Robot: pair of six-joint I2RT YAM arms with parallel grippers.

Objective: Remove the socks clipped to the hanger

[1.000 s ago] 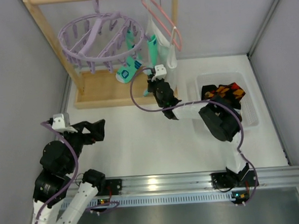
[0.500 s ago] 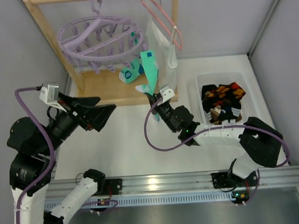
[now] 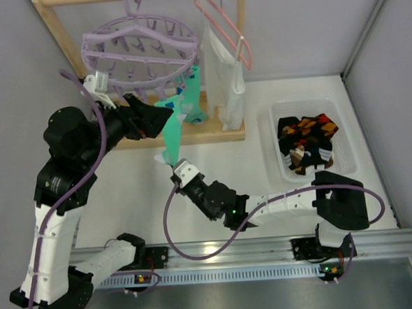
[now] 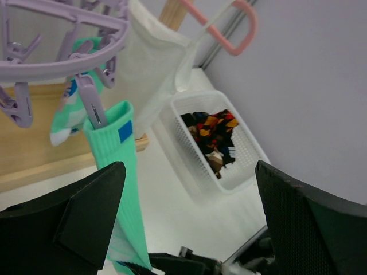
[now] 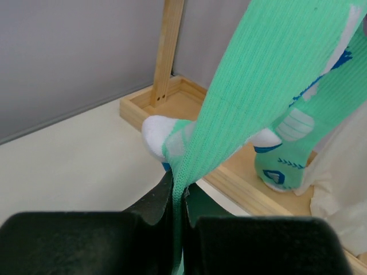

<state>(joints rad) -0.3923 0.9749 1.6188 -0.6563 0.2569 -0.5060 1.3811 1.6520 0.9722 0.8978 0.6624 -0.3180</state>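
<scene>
Top view: the right gripper (image 3: 170, 164) is clamped on the mint sock (image 3: 171, 135), which is stretched taut from the lavender hanger (image 3: 88, 53). Left wrist: the left gripper (image 4: 189, 172) gapes wide and empty beside the clip (image 4: 93, 109) biting the cuff. Right wrist: only a fold is pinched (a thin hold), so pulling may slip it or tilt the hanger

Overhead view looks down; both wrist views closely share the sock (image 4: 112, 154).

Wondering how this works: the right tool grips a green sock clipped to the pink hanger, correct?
No. The green sock hangs from a clip on the lavender hanger, not the pink hanger, as the left wrist view shows. The right tool does grip it.
</scene>
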